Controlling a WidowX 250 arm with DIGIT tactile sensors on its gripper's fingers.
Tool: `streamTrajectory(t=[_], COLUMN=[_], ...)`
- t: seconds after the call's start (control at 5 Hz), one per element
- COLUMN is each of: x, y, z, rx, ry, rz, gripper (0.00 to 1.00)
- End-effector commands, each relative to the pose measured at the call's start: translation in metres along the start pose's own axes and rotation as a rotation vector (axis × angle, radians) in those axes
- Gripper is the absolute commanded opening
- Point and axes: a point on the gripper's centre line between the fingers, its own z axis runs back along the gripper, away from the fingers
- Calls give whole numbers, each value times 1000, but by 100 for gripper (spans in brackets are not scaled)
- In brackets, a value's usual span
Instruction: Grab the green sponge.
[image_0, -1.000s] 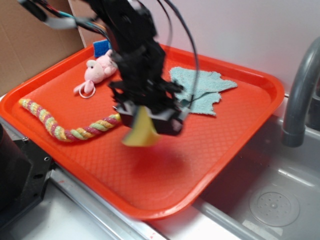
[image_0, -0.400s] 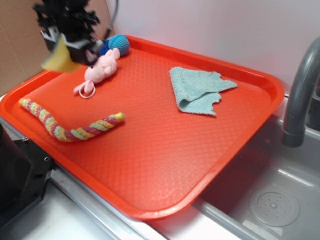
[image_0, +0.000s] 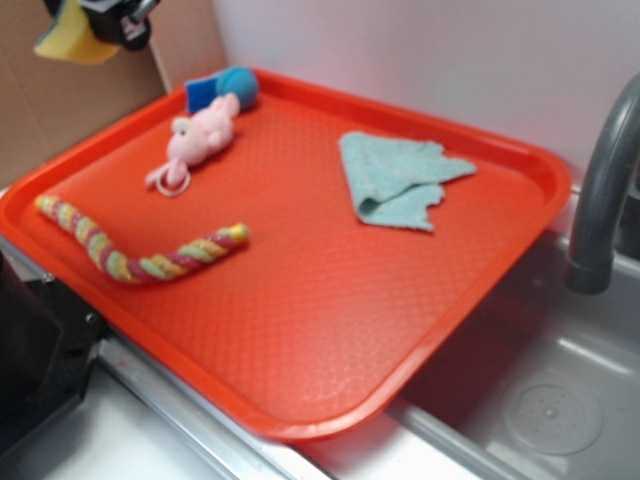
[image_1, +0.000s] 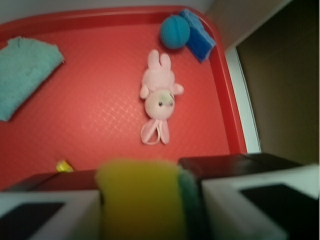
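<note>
I see my black gripper (image_1: 142, 200) clamped on the yellow foam green sponge (image_1: 140, 200), high above the orange plastic tray (image_0: 420, 330).

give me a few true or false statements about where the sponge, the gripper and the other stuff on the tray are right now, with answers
1. The gripper is clamped on the green sponge. True.
2. The green sponge rests on the orange tray. False: it is held up in the air, above the tray's far left corner.
3. The teal cloth lies on the tray, apart from the pink plush bunny. True.
4. The blue ball sits beside the braided rope toy. False: it sits in the tray's corner next to a blue block, beyond the bunny.
5. The faucet stands over the tray. False: it stands beside the tray, at the sink.
</note>
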Motion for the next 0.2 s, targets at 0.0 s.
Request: streamTrajectory(t=[0.0], x=[25], y=[-6], z=[12], rx=[26], ry=[-52], rz=[63], gripper=[0])
